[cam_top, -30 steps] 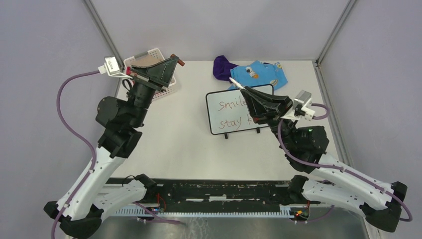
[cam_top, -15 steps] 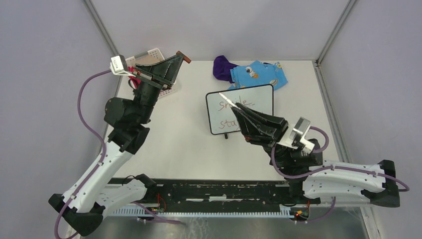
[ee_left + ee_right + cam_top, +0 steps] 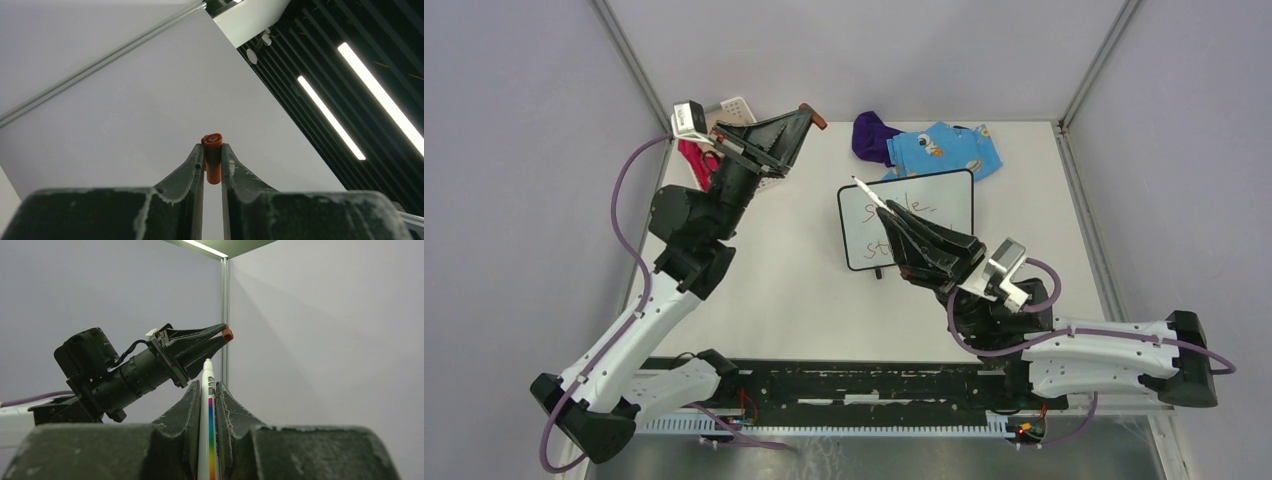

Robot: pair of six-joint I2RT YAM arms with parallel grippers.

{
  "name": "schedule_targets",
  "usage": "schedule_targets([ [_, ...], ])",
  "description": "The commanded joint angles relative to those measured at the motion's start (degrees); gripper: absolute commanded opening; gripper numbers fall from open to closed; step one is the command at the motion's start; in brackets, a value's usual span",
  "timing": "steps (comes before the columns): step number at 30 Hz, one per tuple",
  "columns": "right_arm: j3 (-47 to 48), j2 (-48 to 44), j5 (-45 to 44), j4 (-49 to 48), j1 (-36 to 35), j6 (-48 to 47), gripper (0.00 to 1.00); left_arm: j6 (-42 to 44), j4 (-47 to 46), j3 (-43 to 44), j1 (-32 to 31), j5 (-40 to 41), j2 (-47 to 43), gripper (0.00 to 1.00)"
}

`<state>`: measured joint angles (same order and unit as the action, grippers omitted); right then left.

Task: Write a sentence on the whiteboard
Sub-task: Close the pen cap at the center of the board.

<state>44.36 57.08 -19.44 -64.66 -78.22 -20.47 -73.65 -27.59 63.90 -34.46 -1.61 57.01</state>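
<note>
Orange-red plastic: the marker cap [image 3: 212,165] is pinched between the tips of the left gripper [image 3: 212,155], which is raised over the far left of the table [image 3: 794,270] and tilted upward, so its camera sees only wall and ceiling. The white marker [image 3: 208,405], with a rainbow stripe down its barrel, is clamped lengthwise in the right gripper [image 3: 208,387], its tip bare and pointing toward the left arm.

From the right wrist we see the cap a little above and beyond the marker tip, the two plainly apart. We read this pose as a set-up for recapping, each arm presenting its half along a roughly shared line. The cap's bore has yet to be brought onto the tip.

The whiteboard [image 3: 949,195] stands on its two small black feet right of centre on the table. The right gripper hangs over its left part without touching it, as far as the overhead view shows. The sentence [image 3: 921,208], in thin reddish-brown strokes on two lines, is partly hidden by those fingers, and we cannot read it whole. We judge the writing finished.

The table is plain matt white. A white slatted basket [image 3: 742,106] sits at its far left corner behind the left gripper. A blue printed cloth [image 3: 944,148] and a purple cloth [image 3: 871,135] lie near the far edge, just behind the board. Pale grey walls [image 3: 524,150] on metal posts enclose the cell, under a dark slatted ceiling [image 3: 300,40] with strip lights.
</note>
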Motion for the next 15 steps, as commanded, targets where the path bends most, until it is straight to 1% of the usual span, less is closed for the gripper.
schedule_targets([
  [1, 2.8, -0.2, -1.6, -3.4, -0.3, -0.4, 0.0, -4.2, -3.6, 1.3, 0.2, -4.9, 0.4, 0.02],
  [15, 3.0, 1.1, -4.6, -4.5, -0.3, -0.8, 0.0, -4.0, -4.1, 0.8, -0.8, -10.1, 1.7, 0.02],
])
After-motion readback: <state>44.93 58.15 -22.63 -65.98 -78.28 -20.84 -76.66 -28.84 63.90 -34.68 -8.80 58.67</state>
